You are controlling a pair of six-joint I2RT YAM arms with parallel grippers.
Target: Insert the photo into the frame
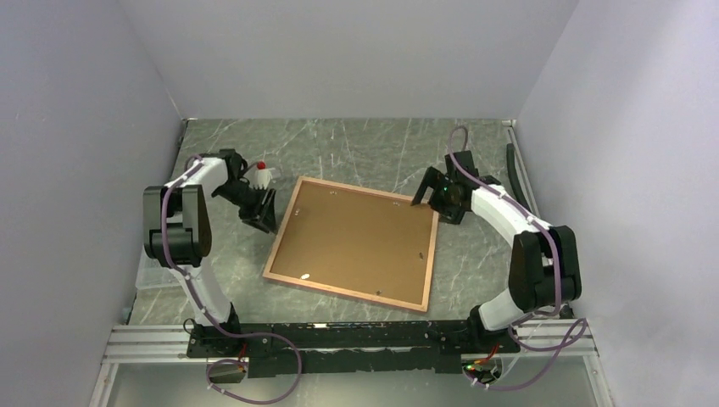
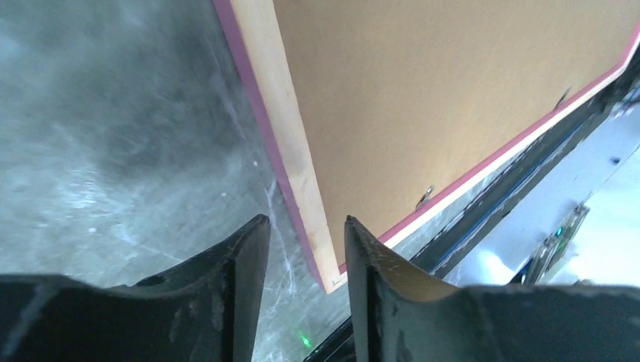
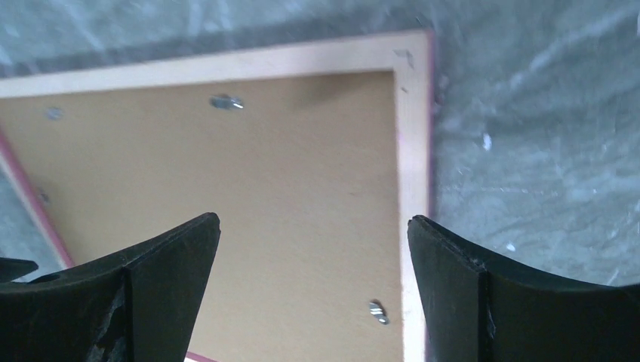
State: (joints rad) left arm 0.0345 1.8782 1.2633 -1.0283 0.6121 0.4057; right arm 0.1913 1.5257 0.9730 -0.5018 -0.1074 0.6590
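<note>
**A:** Top external: we see the frame point(image 1: 431, 259) lying rear-up on the desk point(image 1: 365, 144), with the left end effector point(image 1: 264, 219) at its 10 o'clock and the right end effector point(image 1: 424, 197) at 2 o'clock. No photo is visible.

**B:** Left wrist: ours is narrowly parted and empty, with the frame edge just ahead at 12. A push could skid it.

**A:** Right wrist: ours gapes wide and empty over the corner. A shallow bite may slip.

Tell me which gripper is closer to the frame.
Right. The right gripper hangs open directly above the far right corner of the frame. The left gripper sits off the frame, just outside its left edge.
</note>
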